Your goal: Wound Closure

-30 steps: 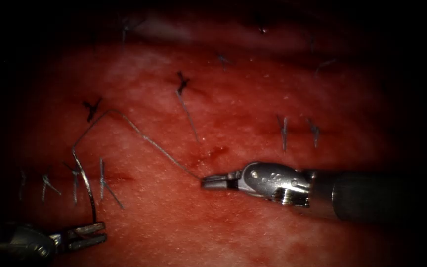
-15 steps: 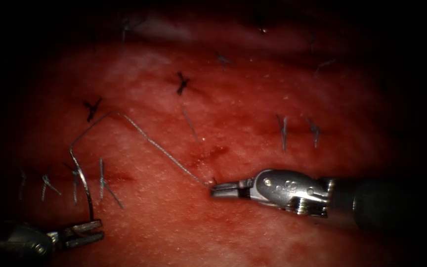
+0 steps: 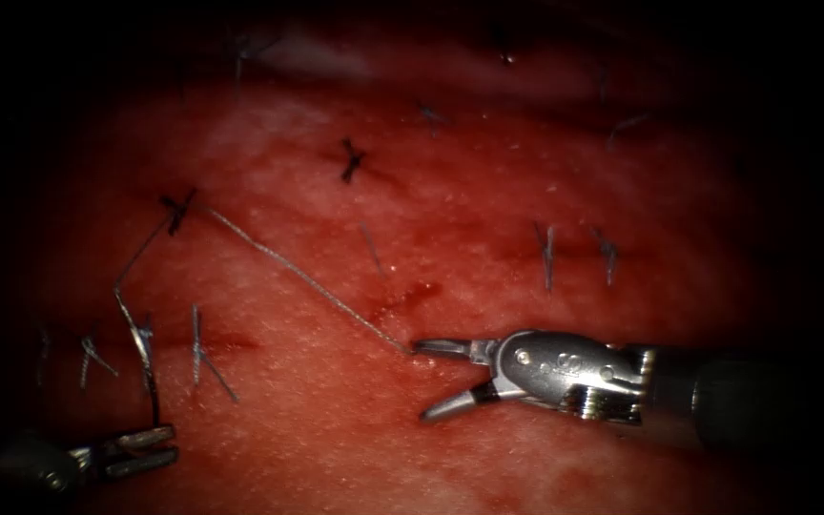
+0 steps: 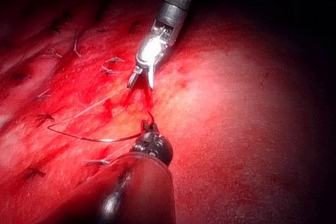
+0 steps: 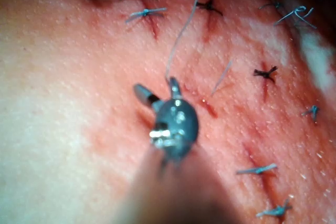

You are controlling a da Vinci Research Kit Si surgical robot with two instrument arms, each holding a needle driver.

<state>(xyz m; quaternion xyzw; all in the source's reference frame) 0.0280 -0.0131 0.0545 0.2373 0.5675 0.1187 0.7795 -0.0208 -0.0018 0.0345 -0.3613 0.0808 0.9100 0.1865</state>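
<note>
My left tool [image 3: 172, 443] sits at the lower left, jaws shut on the curved needle [image 3: 152, 391] near one end. The needle rises free above the tissue [image 3: 545, 172], left of the small red cut [image 3: 414, 291]. From its other end the thread [image 3: 288, 267] climbs to a dark knot [image 3: 177, 206], then slants down to the right. The thread enters the tissue by the upper jaw of my right tool [image 3: 422, 381], which is open and holds nothing. The left wrist view shows the needle [image 4: 94, 139] in my left tool [image 4: 150, 127] and the open right tool [image 4: 140, 85]. In the right wrist view the thread [image 5: 184, 24] enters the tissue at the open right tool [image 5: 156, 85].
Several tied stitches with short cut ends dot the tissue: a group [image 3: 197, 348] beside the needle, one [image 3: 350, 160] above the cut, two [image 3: 547, 253] at the right. Red fluid stains the tissue around the cut.
The right tool drew back to the right and opened, letting go of the thread. The left tool moved left and down with the needle, pulling the thread loop straighter across the knot.
</note>
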